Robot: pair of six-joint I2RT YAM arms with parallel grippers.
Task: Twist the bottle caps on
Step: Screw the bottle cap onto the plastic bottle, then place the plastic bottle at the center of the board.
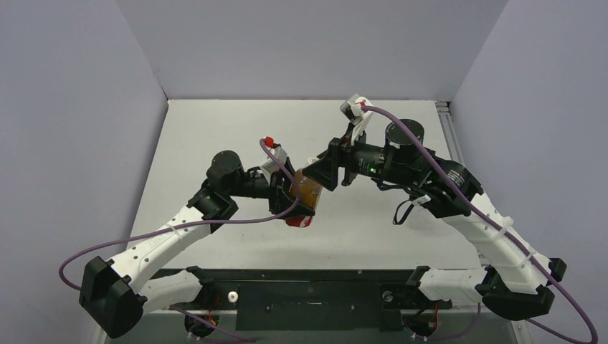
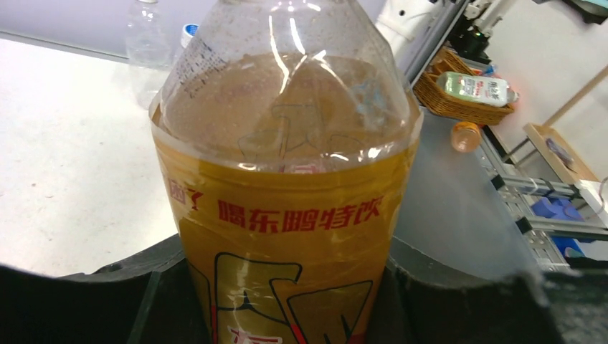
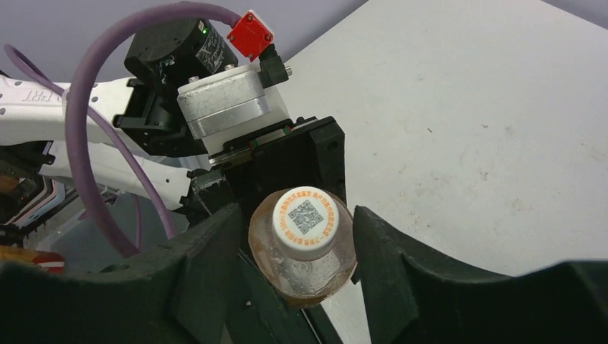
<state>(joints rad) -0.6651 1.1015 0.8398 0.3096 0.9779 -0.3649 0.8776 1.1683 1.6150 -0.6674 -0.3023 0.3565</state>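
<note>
My left gripper (image 1: 297, 197) is shut on the amber bottle (image 2: 287, 236) and holds it by its yellow label, tilted, with the red band (image 1: 300, 221) at the low end. In the left wrist view its fingers (image 2: 107, 301) press both sides of the bottle. The plain white cap (image 3: 306, 222), printed with a QR code, sits on this bottle's neck. My right gripper (image 3: 295, 215) is open, with a finger (image 3: 208, 265) on each side of the cap and a gap on both sides. The clear bottle (image 2: 147, 36) stands behind, with the blue-and-white cap (image 2: 190, 30) beside it.
The white table (image 1: 215, 143) is closed in by grey walls at the back and sides. Off its right edge runs a metal rail (image 2: 516, 193). Beyond that stands a wicker basket (image 2: 459, 104) holding a bottle. Both arms meet over the middle of the table.
</note>
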